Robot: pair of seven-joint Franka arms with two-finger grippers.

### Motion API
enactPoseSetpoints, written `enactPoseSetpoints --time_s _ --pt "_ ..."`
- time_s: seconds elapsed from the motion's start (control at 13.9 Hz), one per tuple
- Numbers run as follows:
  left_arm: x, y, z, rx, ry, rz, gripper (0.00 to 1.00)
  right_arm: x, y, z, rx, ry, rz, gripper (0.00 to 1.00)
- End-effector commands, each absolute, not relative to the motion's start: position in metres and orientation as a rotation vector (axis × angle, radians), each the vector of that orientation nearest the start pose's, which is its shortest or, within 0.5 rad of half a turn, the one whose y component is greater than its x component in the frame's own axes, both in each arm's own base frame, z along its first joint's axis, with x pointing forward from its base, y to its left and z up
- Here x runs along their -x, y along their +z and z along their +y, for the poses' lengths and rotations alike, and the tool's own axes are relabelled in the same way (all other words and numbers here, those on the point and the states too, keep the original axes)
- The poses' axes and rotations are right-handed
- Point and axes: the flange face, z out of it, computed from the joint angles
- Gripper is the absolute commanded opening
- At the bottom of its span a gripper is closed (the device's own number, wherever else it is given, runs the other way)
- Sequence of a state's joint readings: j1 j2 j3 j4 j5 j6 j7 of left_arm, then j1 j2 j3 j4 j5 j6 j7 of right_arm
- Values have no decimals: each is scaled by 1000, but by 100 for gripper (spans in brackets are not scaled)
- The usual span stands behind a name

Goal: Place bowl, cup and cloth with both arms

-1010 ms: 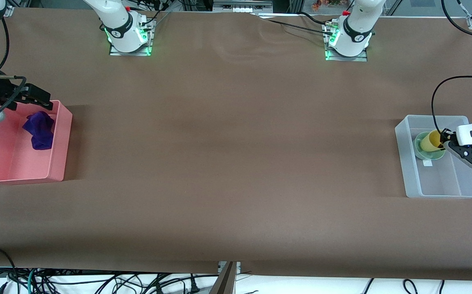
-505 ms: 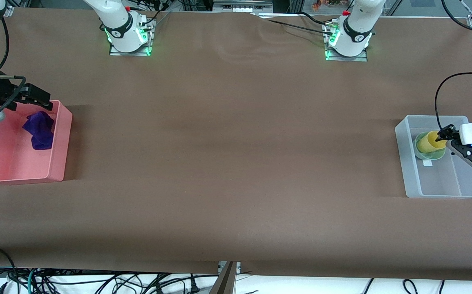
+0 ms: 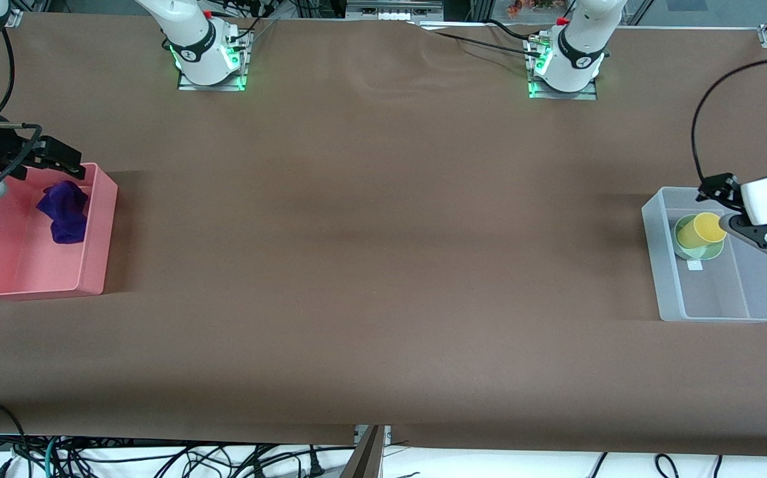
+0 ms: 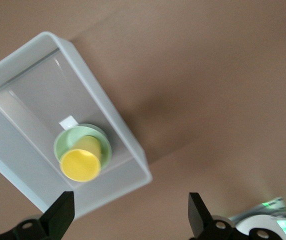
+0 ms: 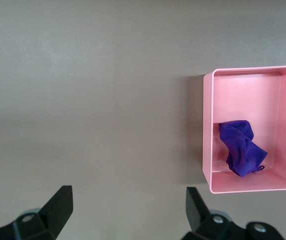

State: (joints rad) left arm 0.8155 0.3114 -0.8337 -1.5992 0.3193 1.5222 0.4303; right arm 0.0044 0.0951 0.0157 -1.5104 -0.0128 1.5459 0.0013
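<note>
The yellow cup (image 3: 703, 230) stands inside the mint-green bowl (image 3: 688, 248) in a translucent bin (image 3: 722, 313) at the left arm's end of the table. My left gripper (image 3: 736, 214) is open and empty above that bin, beside the cup. In the left wrist view, the cup (image 4: 81, 164), the bowl (image 4: 64, 141) and the bin (image 4: 108, 116) show past the left gripper (image 4: 130, 205). The purple cloth (image 3: 64, 211) lies bunched in a pink bin (image 3: 31, 284) at the right arm's end. My right gripper (image 3: 61, 161) hangs open and empty over that bin's edge. In the right wrist view, the cloth (image 5: 240, 147) lies apart from the right gripper (image 5: 128, 197).
A small white label (image 3: 694, 264) lies on the translucent bin's floor next to the bowl. The two arm bases (image 3: 210, 63) (image 3: 562, 70) with green lights stand along the table's edge farthest from the front camera. Brown table surface lies between the two bins.
My left gripper has let go of the yellow cup and lifted away from it. The cup stays in the bowl. The right arm has not moved.
</note>
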Motion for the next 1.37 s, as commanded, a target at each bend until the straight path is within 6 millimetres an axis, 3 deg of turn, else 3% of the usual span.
enactPoseSetpoints --time_s 0.0,0.14,0.29,0.43,0.65,0.87,1.3 --pt "-591 508 26 3011 504 590 100 -582 603 6 3157 75 -41 100" --pt "-582 526 -29 2984 469 613 100 -582 603 6 3157 75 -36 100" --pt "-573 547 -47 3006 402 495 100 -582 603 6 3158 75 -34 100" --pt "-572 555 -29 3176 365 323 100 -582 603 6 3158 75 -34 100" --pt "-559 553 -16 3181 156 194 100 -582 603 6 3158 75 -34 100" --pt "-527 548 -36 3166 70 83 100 -582 603 6 3158 73 -34 100" --pt "-526 553 -43 3105 -10 127 100 -582 603 5 3158 73 -29 100"
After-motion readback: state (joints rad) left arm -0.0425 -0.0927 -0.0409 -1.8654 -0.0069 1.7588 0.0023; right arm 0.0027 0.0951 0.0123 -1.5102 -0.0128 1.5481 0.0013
